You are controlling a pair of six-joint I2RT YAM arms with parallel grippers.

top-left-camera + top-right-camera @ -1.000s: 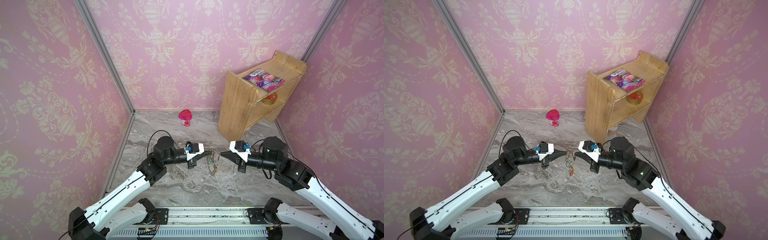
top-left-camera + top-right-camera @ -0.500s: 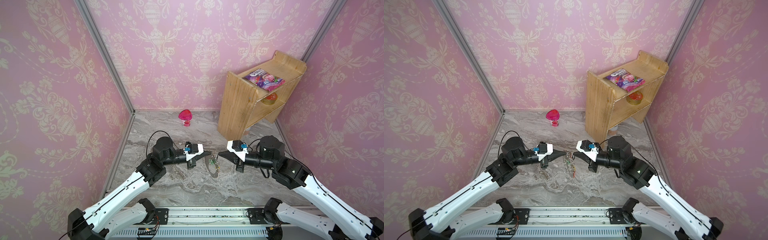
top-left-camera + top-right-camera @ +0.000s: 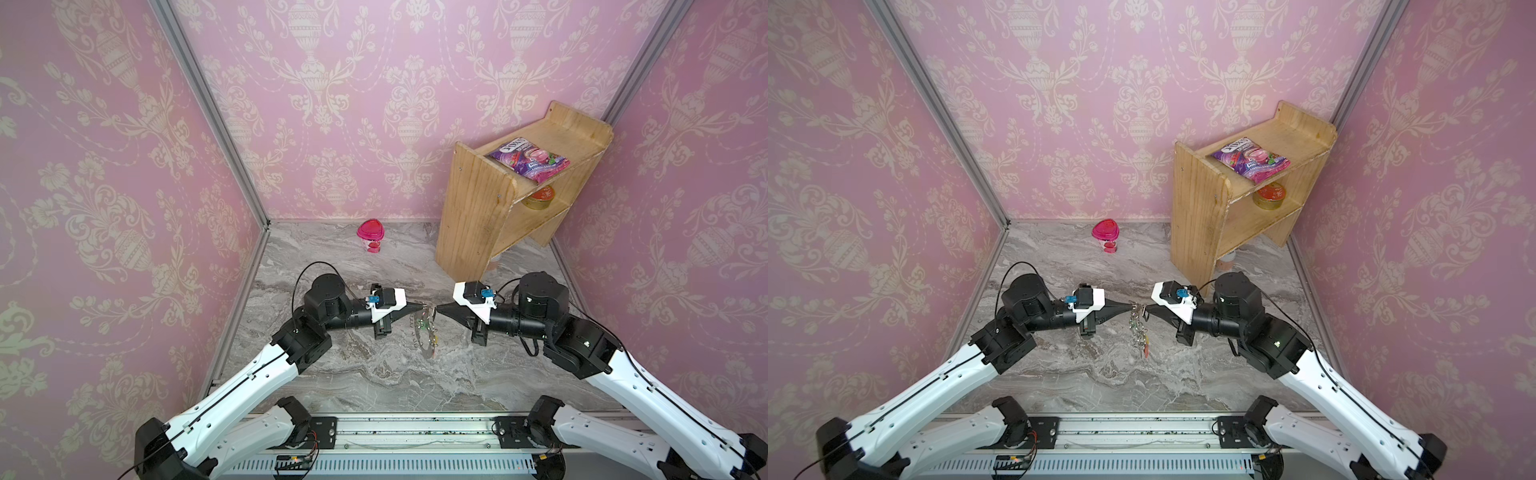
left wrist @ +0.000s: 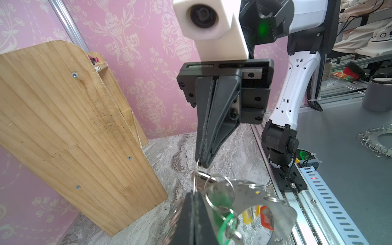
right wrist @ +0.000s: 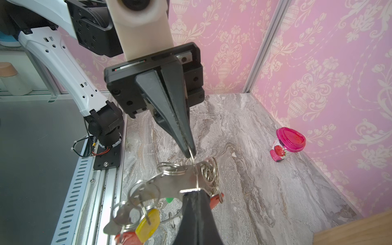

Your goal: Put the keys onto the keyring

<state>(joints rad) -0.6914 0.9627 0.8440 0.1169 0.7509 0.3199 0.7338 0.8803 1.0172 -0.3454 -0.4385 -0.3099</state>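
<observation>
Both arms reach in from opposite sides and meet tip to tip above the middle of the marble table (image 3: 374,382); left gripper (image 3: 419,306): jaws pressed together, no gap along the pads as seen from the right wrist; right gripper (image 3: 439,310): likewise closed tight, seen head-on from the left wrist

keyring (image 5: 169,184): held up off the table between the two tips, pinched at its top end by both, crescent plate hanging below them; a thin wire ring (image 5: 194,167) runs from one tip to the other; whether each pair of jaws bites that ring or the plate's edge, cannot tell

Hanging from the small rings along the plate's edge: green tag (image 4: 228,222), yellow tag (image 5: 148,222), red tag (image 5: 215,200), with silver rings bunched among them; black-tagged key: cannot pick it out in any view

Surroundings: wooden shelf (image 3: 478,216) in the back right corner; snack packet (image 3: 528,160) on its top board; round tin (image 3: 538,197) on the board below; pink-lidded cup (image 3: 370,235) upright by the back wall, well apart from both grippers
</observation>
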